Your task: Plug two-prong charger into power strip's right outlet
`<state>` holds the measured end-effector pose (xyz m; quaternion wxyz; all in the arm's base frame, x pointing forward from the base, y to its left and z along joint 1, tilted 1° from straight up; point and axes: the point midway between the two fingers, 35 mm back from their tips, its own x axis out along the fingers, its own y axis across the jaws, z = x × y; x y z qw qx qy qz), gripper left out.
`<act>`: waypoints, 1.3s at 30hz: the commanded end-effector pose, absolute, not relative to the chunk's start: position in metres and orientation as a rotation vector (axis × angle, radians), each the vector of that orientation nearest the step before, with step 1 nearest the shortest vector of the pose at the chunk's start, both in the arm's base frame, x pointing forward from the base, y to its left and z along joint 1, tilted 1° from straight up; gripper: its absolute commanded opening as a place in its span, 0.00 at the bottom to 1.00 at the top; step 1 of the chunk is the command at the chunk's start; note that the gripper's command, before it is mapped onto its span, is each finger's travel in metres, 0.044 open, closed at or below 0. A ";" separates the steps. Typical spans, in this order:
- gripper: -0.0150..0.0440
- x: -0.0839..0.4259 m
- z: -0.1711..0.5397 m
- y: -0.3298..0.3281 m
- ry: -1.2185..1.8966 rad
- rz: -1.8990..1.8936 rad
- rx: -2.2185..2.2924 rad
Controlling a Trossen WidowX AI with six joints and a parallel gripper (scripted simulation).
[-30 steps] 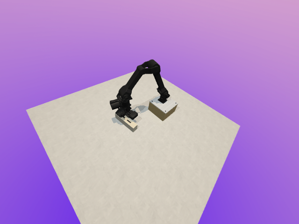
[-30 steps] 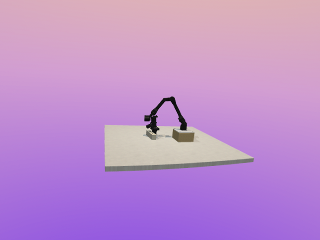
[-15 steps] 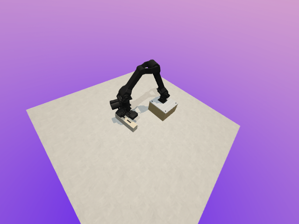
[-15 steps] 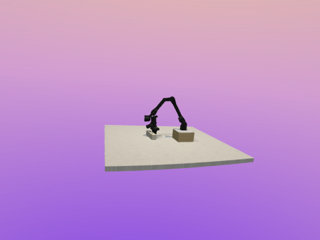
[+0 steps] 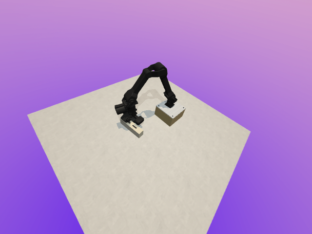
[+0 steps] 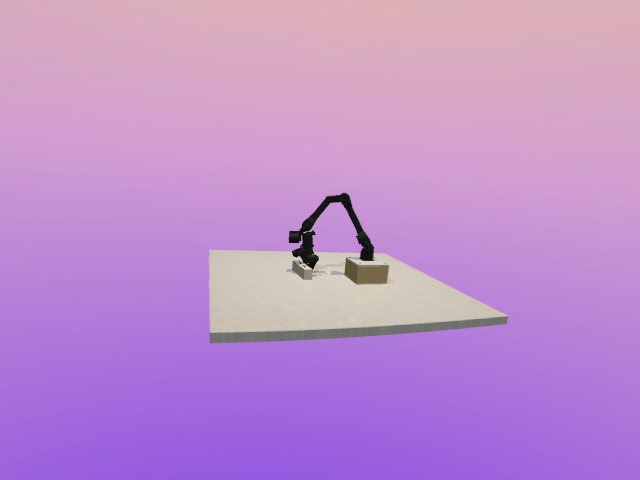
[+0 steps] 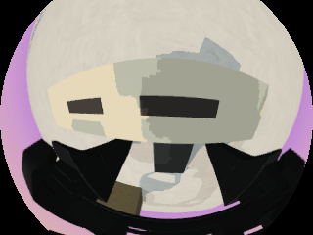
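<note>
The power strip (image 5: 138,130) (image 6: 308,275) (image 7: 240,100) is a long cream and grey bar. The wrist view shows a short dark slot in its left part and a longer one near its middle. The charger (image 7: 172,159) is a small dark block at the strip's near edge, below the longer slot in that view. Its prongs are hidden, and I cannot tell whether they are in an outlet. My gripper (image 7: 171,147) is open, with one finger on each side of the charger and gaps between. In the top and exterior views the gripper is low beside the strip, and the charger cannot be made out.
The arm stands on a brown box (image 5: 164,116) (image 6: 371,274) with a pale top, to the right of the strip in the top and exterior views. A corner of the box (image 7: 127,197) shows at the bottom of the wrist view. The arm arches above the pale table (image 5: 151,176) (image 6: 289,310).
</note>
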<state>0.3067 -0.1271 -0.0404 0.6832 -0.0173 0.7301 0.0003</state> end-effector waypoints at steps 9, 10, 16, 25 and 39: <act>1.00 0.304 -0.040 -0.127 1.624 0.000 -0.042; 1.00 0.304 -0.040 -0.127 1.624 0.000 -0.042; 1.00 0.302 -0.040 -0.127 1.619 0.000 -0.042; 1.00 0.300 -0.040 -0.127 1.613 -0.001 -0.043; 1.00 0.294 -0.041 -0.128 1.607 -0.001 -0.044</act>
